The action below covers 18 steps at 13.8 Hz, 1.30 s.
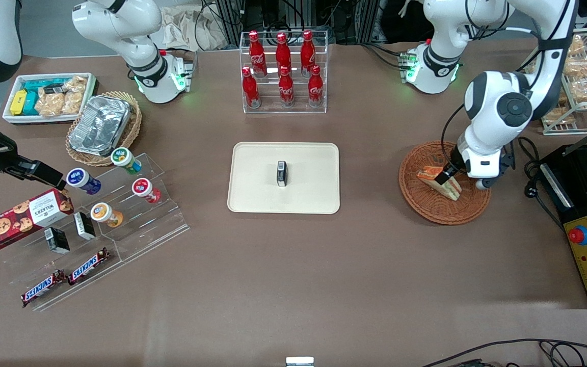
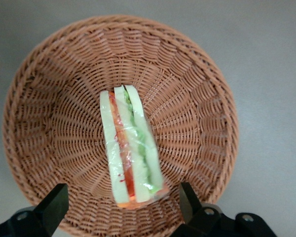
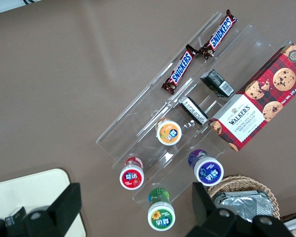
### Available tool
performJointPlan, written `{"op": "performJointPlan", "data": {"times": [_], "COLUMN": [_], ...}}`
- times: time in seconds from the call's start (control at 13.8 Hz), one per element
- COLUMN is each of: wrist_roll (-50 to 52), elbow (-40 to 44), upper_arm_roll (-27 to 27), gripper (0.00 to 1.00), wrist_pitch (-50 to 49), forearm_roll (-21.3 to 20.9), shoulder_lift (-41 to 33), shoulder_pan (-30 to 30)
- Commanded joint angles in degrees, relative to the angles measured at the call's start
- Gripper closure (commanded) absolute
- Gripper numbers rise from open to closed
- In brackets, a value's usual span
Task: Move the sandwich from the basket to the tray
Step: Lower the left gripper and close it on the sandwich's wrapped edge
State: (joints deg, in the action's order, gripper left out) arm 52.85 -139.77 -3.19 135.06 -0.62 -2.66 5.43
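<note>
While the brown tabletop (image 1: 293, 275) stretches wide under everything, the gripper (image 1: 446, 178) hangs low over the basket (image 1: 426, 201) at the working arm's end of the table, its fingers (image 2: 52, 205) spread apart, one on each side of the sandwich (image 2: 130, 145) without touching it. That sandwich lies inside the basket, wrapped in clear film, its red and green filling showing between the white bread slices. Near the middle of the table sits the tray (image 1: 255, 178), well apart from the basket, with a small black box (image 1: 282, 173) standing on it. Farther from the front camera than the tray, a clear rack holds six red bottles (image 1: 283, 71). Toward the parked arm's end, a clear stepped stand (image 1: 135, 224) carries small round tubs, two dark little boxes and two Snickers bars (image 1: 67, 280), with a red cookie box (image 1: 21, 219) beside them. A lighter wicker basket with a foil container (image 1: 101, 125) sits near a white bin of snacks (image 1: 49, 97). A black machine with a red button (image 1: 579, 235) stands at the working arm's edge, and cables trail over the table's rim
</note>
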Motion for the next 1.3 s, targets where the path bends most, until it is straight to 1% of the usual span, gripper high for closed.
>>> {"op": "performJointPlan", "data": {"times": [0.0, 0.14, 0.36, 0.51, 0.72, 1.01, 1.09, 1.23], "wrist_roll": [2.77, 4.7, 10.24, 10.25, 10.25, 10.08, 9.64, 9.99], "elbow": [1.78, 1.61, 1.26, 0.21, -4.36, -4.72, -4.81, -4.9], "upper_arm_roll": [-0.06, -0.06, -0.06, -0.06, -0.06, 0.03, 0.03, 0.2], "gripper": [0.0, 0.0, 0.0, 0.0, 0.0, 0.0, 0.08, 0.38], "wrist_pitch": [-2.44, -1.04, 2.92, 5.02, 12.05, 12.51, 12.51, 12.24], "forearm_roll": [-0.17, -0.09, -0.17, -0.17, -0.17, -1.14, -1.23, -1.75], "shoulder_lift": [-0.25, 0.89, 2.83, 3.53, 3.71, 4.68, 4.68, 3.89], "shoulder_pan": [0.11, 0.2, 0.29, 0.29, 0.2, 0.29, 0.37, 0.64]}}
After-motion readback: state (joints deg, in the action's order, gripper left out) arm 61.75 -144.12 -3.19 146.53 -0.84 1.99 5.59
